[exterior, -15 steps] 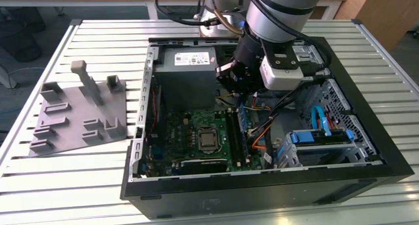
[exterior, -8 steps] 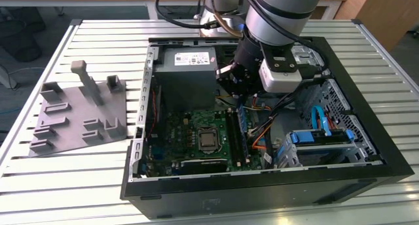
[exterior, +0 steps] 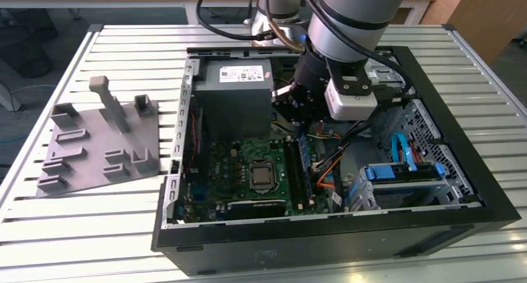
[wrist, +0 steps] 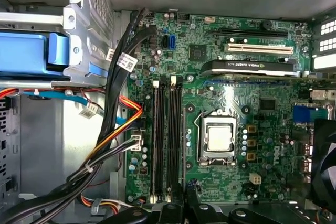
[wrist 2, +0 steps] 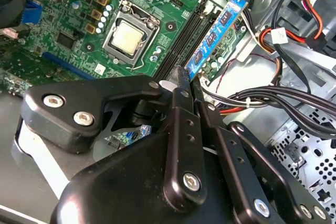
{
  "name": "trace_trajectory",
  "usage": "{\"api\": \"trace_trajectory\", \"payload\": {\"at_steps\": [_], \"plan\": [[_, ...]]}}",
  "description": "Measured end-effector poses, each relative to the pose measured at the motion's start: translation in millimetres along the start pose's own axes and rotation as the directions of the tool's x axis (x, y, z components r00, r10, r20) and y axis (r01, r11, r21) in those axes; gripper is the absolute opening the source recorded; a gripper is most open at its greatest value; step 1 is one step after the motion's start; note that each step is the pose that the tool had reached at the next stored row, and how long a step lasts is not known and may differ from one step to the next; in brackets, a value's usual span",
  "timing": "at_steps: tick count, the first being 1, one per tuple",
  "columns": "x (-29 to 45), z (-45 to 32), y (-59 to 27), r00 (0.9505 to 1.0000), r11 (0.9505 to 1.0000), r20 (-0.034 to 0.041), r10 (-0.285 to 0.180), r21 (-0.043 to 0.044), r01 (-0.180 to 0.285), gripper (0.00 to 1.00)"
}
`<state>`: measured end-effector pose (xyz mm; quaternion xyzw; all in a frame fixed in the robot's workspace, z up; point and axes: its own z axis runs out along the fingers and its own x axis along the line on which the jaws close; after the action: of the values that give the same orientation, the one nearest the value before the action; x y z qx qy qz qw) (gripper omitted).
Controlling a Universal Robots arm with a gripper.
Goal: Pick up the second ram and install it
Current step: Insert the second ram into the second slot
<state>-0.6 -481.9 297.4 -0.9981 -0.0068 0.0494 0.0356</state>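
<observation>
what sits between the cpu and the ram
In the second wrist view, long black slots on the board run between the cpu and the ram.

**Labels Seen, Little Wording Legible**

Little print can be read with confidence. In the exterior view a white label (exterior: pixel 240 74) sits on the grey power supply (exterior: pixel 231 107). In the first wrist view white tags (wrist: pixel 126 61) hang on the black cable bundle (wrist: pixel 116 85). In the second wrist view a white sticker (wrist 2: pixel 100 68) lies on the motherboard (wrist 2: pixel 47 30), and the second ram (wrist 2: pixel 215 38) carries tiny chip markings.
</observation>
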Motion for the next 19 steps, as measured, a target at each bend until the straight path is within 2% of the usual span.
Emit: {"api": "trace_trajectory", "payload": {"at_steps": [19], "plan": [[1.2, 12.0, 0.9, 1.0000, 1.0000, 0.0000, 0.000, -0.0001, 0.000, 0.14]]}}
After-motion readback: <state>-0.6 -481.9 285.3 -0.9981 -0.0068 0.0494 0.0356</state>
